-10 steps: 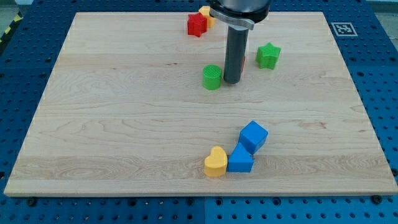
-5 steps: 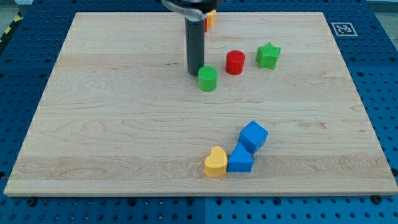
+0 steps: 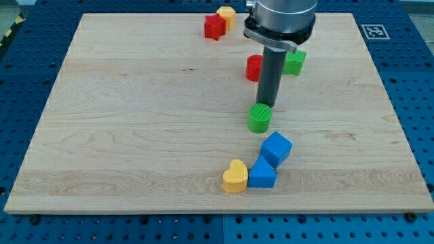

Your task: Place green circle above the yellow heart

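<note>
The green circle (image 3: 259, 117) sits on the wooden board (image 3: 135, 129), right of centre. My tip (image 3: 267, 105) touches its upper right edge, just above it. The yellow heart (image 3: 234, 177) lies near the view's bottom, below and slightly left of the green circle. The green circle stands well above the heart, offset a little to the right.
A blue cube (image 3: 276, 149) and a blue triangular block (image 3: 262, 174) lie right of the heart, the cube just below the green circle. A red cylinder (image 3: 254, 68) and a green star (image 3: 295, 62) are partly hidden by the rod. A red star (image 3: 215, 26) and a yellow block (image 3: 226, 14) sit at the top.
The rod swung from the circle's right side to its upper left, then to above it. The green circle has been pushed down and to the right, toward the blue cube.
</note>
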Controlling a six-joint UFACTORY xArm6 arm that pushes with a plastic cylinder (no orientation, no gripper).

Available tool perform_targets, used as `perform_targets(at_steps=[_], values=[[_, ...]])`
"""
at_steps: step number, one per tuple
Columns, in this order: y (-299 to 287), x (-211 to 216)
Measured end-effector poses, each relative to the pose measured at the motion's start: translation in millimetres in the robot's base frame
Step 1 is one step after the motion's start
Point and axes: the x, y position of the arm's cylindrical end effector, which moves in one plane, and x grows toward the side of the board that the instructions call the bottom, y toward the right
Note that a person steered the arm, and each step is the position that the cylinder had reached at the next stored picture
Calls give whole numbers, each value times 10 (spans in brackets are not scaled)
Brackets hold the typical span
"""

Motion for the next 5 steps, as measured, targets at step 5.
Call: perform_targets(at_steps=[5], values=[[-272, 445]])
